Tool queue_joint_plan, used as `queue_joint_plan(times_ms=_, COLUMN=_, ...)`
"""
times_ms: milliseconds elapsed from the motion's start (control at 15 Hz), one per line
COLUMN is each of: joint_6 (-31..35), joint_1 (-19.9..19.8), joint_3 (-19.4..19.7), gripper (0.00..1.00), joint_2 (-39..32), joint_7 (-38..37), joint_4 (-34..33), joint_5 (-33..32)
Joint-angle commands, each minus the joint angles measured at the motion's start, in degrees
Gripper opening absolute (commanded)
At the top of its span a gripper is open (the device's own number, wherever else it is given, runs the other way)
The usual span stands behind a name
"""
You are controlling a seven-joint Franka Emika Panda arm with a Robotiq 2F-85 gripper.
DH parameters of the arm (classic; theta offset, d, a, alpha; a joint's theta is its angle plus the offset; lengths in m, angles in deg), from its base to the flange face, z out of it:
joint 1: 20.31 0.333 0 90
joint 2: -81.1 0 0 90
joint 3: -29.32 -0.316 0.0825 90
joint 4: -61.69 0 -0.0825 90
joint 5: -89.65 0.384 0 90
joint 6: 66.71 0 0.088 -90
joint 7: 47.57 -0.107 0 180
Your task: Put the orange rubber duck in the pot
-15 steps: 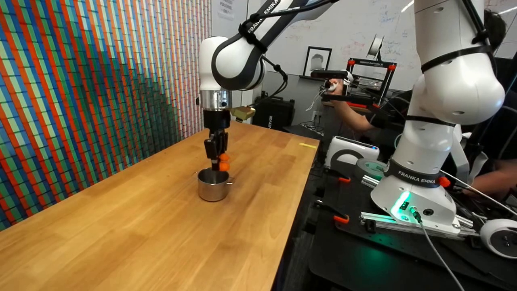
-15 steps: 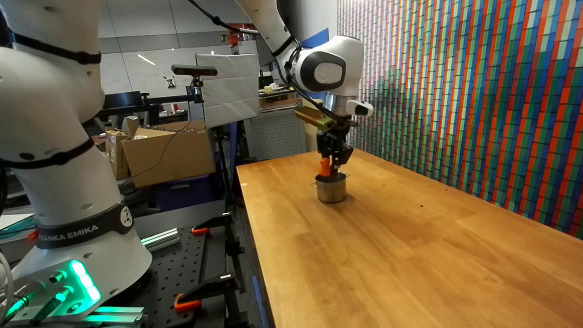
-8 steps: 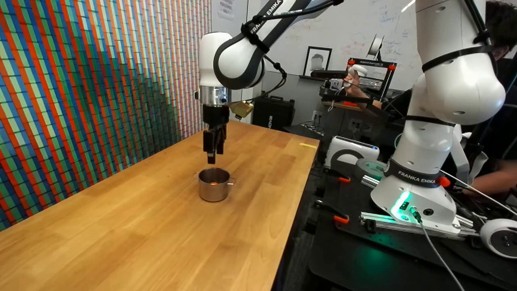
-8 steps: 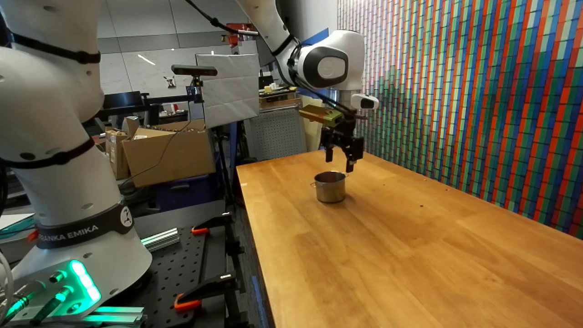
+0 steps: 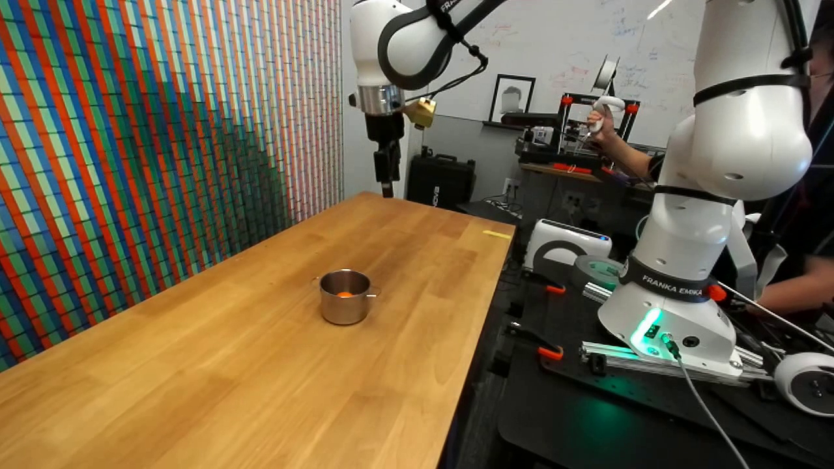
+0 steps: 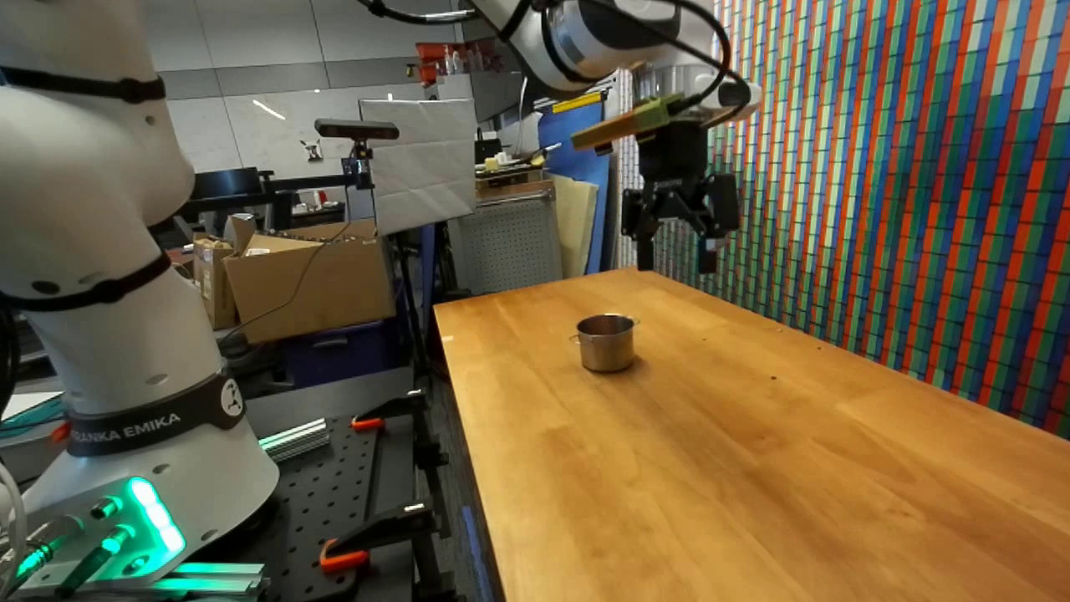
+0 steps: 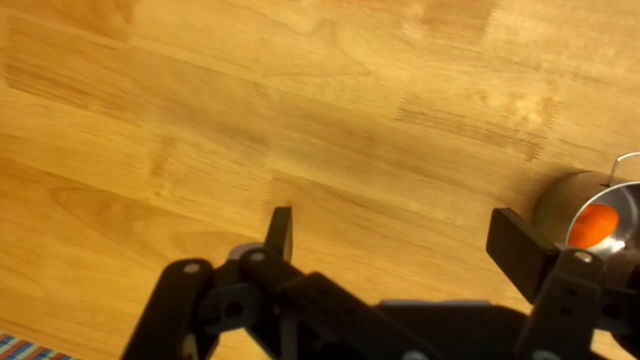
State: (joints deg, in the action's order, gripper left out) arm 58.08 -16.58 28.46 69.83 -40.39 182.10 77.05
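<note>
Hovering my black two-fingered hand [image 6: 675, 259] above the light brown wooden surface [image 5: 247, 352].

I have its fingers pointing down and spread wide, wood grain showing between them in the wrist view. The bright orange rubber duck [image 7: 594, 226] sits inside the small round silver metal pot [image 5: 344, 314], and my hand is well apart from both, higher than the rim. From the wrist I see the duck low in the pot, close to its side; whether they touch I can't tell. In an exterior view a small orange patch of it shows past the near rim. The pot stands upright on the surface, and a short yellow strip [image 5: 496, 234] lies near a corner. Along one edge runs a wall [image 5: 98, 163] of red, green, blue and cream rectangles.
</note>
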Motion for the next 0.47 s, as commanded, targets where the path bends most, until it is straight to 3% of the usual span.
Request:
queue_joint_plan(times_ms=0, joint_6=-7.5, joint_1=-2.3, joint_3=1.1, gripper=1.0, joint_2=6.1, joint_7=4.1, joint_4=0.2, joint_5=-1.5)
queue_joint_plan(times_ms=133, joint_6=-12.2, joint_1=-3.8, joint_3=1.7, gripper=1.0, joint_2=7.7, joint_7=6.5, joint_4=0.0, joint_5=0.2)
queue_joint_plan(times_ms=200, joint_6=-8.6, joint_1=-3.1, joint_3=1.0, gripper=1.0, joint_2=5.5, joint_7=3.9, joint_4=-0.1, joint_5=-0.5)
queue_joint_plan(times_ms=400, joint_6=-9.1, joint_1=-3.4, joint_3=1.1, gripper=1.0, joint_2=5.9, joint_7=4.1, joint_4=-0.1, joint_5=-0.5)
